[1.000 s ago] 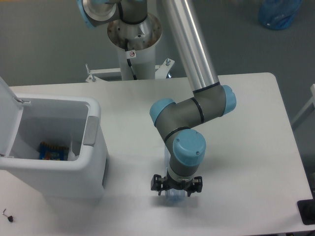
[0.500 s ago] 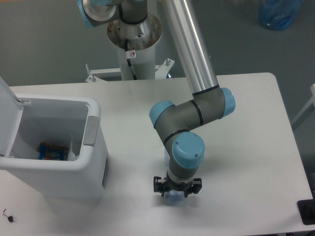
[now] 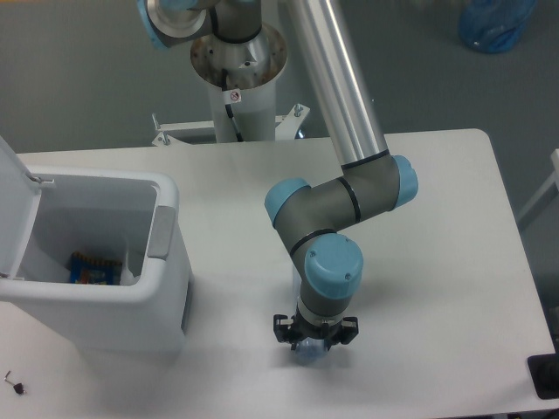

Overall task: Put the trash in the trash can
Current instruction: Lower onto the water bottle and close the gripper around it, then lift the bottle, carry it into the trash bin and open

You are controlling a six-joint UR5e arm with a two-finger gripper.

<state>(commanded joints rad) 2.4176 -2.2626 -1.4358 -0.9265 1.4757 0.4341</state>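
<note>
Gripper (image 3: 314,342) pointed straight down at desk (image 3: 437,262), fingers closed onto clear plastic trash (image 3: 309,350), mostly hidden; its long axis and any label unreadable. Trash can (image 3: 96,253) stood left, lid open, a blue printed item inside.

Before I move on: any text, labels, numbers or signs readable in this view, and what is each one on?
No text reads legibly in this view.
Round red-ringed sticker on the robot's white pedestal: a prohibition-type sign, its symbol too small to make out.
Blue packet inside the trash can: printed pattern, blurred, no words readable.
Clear item under the tool: mostly hidden, no label visible.
</note>
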